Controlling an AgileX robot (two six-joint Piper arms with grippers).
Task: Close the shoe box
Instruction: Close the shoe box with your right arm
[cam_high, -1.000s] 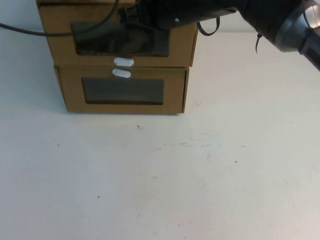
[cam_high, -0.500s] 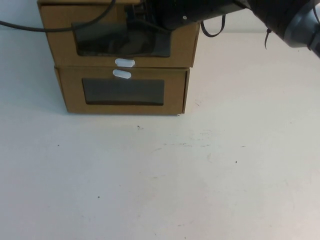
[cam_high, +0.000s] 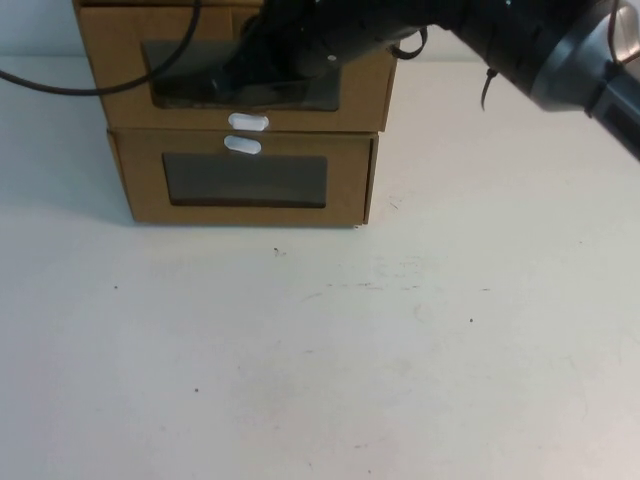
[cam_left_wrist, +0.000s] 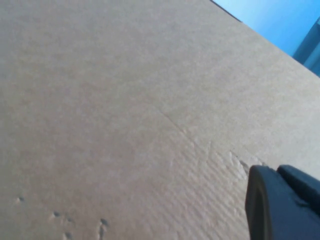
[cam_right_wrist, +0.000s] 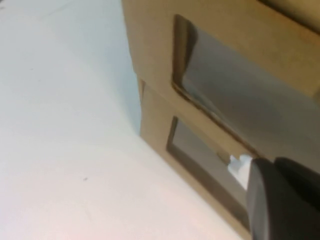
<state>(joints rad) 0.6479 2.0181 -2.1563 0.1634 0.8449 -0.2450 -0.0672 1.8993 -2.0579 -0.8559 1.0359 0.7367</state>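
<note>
Two brown boxes are stacked at the far left of the desk (cam_high: 420, 340) in the high view. Shoe box (cam_high: 120, 60) is the top one, white tab (cam_high: 248, 123) below its window; lower box (cam_high: 350, 180) has its tab (cam_high: 243, 146) above its window, and the two tabs sit just apart. Shoe box front looks about flush with the lower box front. Right arm reaches in from the right, and the right end effector (cam_high: 235, 75) is against the shoe box window; can't tell its opening. Black cable (cam_high: 60, 85) runs across the shoe box's left side.

Left wrist view: plain cardboard (cam_left_wrist: 125, 125) fills it, with the left end effector's dark tip (cam_left_wrist: 280, 205) right next to it; opening can't be told.

Right wrist view: both windows are seen at a slant, shoe box (cam_right_wrist: 150, 45) over the lower box (cam_right_wrist: 155, 135), white tab (cam_right_wrist: 240, 165) beside the dark fingertip (cam_right_wrist: 285, 200), white desk (cam_right_wrist: 60, 125) alongside.
</note>
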